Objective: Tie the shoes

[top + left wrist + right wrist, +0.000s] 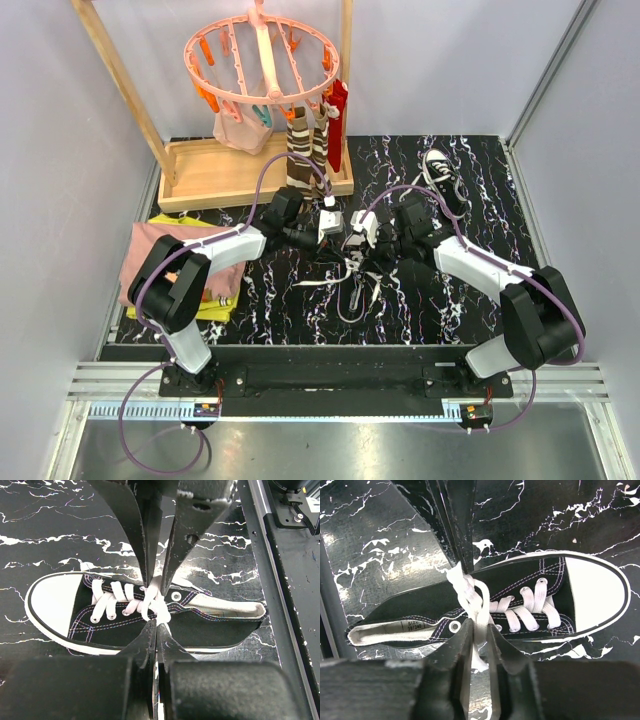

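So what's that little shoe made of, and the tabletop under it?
The shoe's upper looks like matte black canvas, with visible stitching. Its toe cap seems smooth white rubber, faintly glossy. The laces look like flat woven fabric. The tabletop has a black marble pattern with white veins and some sheen; real stone or printed sheet, I can't tell.

pink clip hanger (262, 55) on wooden rack (215, 170), striped socks (300, 150) hanging, folded cloths (150, 250), black marbled mat (440, 310)
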You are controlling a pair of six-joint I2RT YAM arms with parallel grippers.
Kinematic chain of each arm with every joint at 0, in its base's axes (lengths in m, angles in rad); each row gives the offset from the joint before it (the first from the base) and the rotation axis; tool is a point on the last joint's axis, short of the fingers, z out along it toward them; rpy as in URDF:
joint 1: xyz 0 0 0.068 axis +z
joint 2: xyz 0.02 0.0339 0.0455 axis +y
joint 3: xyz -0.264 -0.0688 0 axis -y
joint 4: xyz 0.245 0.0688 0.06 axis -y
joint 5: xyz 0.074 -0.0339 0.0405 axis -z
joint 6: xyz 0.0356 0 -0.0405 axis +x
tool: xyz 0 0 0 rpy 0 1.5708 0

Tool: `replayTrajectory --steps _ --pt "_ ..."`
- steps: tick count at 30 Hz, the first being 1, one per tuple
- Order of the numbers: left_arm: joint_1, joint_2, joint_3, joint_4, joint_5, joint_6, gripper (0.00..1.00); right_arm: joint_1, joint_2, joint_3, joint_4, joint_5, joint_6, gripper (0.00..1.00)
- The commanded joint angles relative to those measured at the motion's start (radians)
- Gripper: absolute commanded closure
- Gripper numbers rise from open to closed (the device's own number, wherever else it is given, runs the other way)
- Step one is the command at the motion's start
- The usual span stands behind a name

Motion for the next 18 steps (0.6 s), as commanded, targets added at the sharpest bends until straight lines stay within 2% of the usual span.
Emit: replayTrajectory --steps 1,7,18 --pt "0.005 -0.052 0.014 0.019 0.041 0.019 1.00 -0.008 -0.002 0.042 -0.014 -0.027 -0.017 0.81" --pt "0.007 -0.061 0.021 -0.026 0.037 0.051 1.00 -0.015 -0.015 0.044 -0.017 -0.014 -0.005 1.00" --pt "0.008 -0.081 0.025 -0.103 0.012 0.097 1.00 -0.016 -0.053 -0.015 0.124 0.093 0.101 1.00"
